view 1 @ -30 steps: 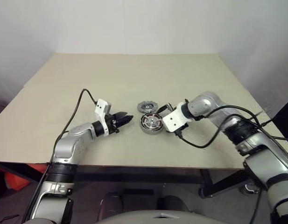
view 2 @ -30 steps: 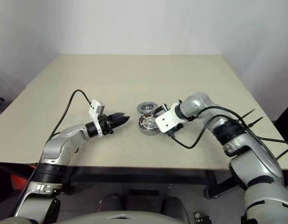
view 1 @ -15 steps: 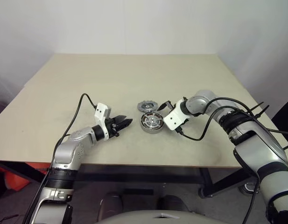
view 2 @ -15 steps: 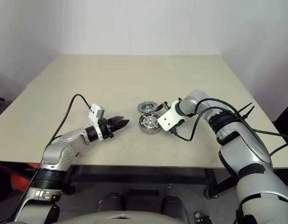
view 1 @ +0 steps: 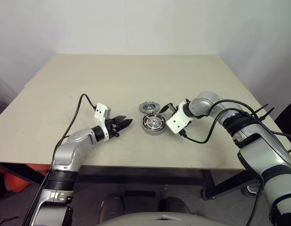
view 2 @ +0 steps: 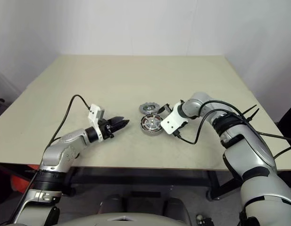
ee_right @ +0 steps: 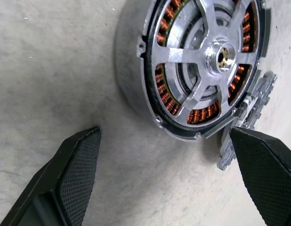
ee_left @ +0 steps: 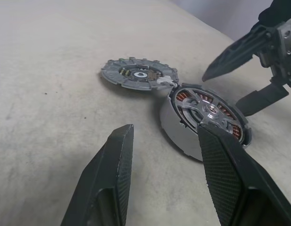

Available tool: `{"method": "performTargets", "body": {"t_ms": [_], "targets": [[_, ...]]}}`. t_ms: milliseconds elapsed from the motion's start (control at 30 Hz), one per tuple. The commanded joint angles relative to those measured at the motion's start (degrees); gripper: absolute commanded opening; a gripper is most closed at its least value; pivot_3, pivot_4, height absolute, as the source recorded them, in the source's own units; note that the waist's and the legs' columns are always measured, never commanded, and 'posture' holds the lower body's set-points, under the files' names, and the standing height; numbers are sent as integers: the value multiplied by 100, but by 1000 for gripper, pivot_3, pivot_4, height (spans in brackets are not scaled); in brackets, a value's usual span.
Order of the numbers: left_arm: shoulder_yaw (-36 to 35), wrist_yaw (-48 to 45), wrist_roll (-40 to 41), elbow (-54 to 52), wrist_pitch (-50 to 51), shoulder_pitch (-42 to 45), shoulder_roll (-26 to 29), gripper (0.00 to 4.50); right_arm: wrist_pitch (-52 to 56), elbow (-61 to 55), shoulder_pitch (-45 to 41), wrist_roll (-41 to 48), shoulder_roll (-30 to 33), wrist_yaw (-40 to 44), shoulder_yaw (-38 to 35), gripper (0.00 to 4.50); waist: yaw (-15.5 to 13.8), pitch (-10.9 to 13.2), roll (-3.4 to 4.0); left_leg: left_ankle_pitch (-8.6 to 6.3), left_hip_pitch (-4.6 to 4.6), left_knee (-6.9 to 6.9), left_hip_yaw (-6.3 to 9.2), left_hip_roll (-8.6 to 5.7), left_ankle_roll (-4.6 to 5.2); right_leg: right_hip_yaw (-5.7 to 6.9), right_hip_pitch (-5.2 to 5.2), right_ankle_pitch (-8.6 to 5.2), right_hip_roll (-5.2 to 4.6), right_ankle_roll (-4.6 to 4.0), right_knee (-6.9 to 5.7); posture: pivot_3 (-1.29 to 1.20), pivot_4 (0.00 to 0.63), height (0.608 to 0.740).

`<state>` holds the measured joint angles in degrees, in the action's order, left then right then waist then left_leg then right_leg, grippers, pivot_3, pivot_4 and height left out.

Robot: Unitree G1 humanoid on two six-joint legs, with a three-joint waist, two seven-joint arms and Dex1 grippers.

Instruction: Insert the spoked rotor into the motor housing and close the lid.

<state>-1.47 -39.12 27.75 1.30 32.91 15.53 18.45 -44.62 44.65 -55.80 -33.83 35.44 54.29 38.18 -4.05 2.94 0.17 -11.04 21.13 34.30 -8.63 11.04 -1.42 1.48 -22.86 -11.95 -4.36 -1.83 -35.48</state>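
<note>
No brand, label or legible writing appears on any item. The desk [view 1: 136, 80] is a broad, matte beige slab with a finely speckled surface, set against plain white walls. Near its middle sits the motor housing [view 1: 153, 124], a short round cylinder with a smooth grey metal wall; seen from the right wrist, a ring of ribbed copper-brown windings runs inside its rim. The spoked rotor [ee_right: 211, 59] is seated inside the housing — bright silver spokes radiating from a small brass-toned hub, bordered by a thin dark rim. The lid [view 1: 148, 107] lies flat on the desk just beyond the housing, touching or all but touching its far edge; it is a thin grey disc with a notched, toothed edge and a dark centre, not yet placed on the housing. The left claw [view 1: 126, 122] hangs just above the desk to the housing's left, pointing toward it and apart from it, its two black, cross-hatched fingers [ee_left: 112, 183] parted to a moderate gap and holding nothing. The right claw [view 1: 166, 109] is angled down at the housing's right side, its fingers spread wide and empty — one black, textured fingertip [ee_right: 77, 174] on either side of the housing in its wrist view, neither touching the metal.
</note>
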Motion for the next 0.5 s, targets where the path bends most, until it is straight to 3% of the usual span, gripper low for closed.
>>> {"method": "performTargets", "body": {"t_ms": [33,500], "targets": [[-70,32,-15,-137,-120,30,6,2266,-210,34,190,-198,74,347,259,4471,-1,0,0,-1,0,0,0,0,1,0,1,0,0,0,1,0,0,740],[-79,302,16,-370,-165,-205,-200,2266,-821,793,-366,-633,-80,517,646,4471,-12,-2,-3,-3,0,0,2,0,4,0,7,-1,-7,1,4,0,0,740]]}}
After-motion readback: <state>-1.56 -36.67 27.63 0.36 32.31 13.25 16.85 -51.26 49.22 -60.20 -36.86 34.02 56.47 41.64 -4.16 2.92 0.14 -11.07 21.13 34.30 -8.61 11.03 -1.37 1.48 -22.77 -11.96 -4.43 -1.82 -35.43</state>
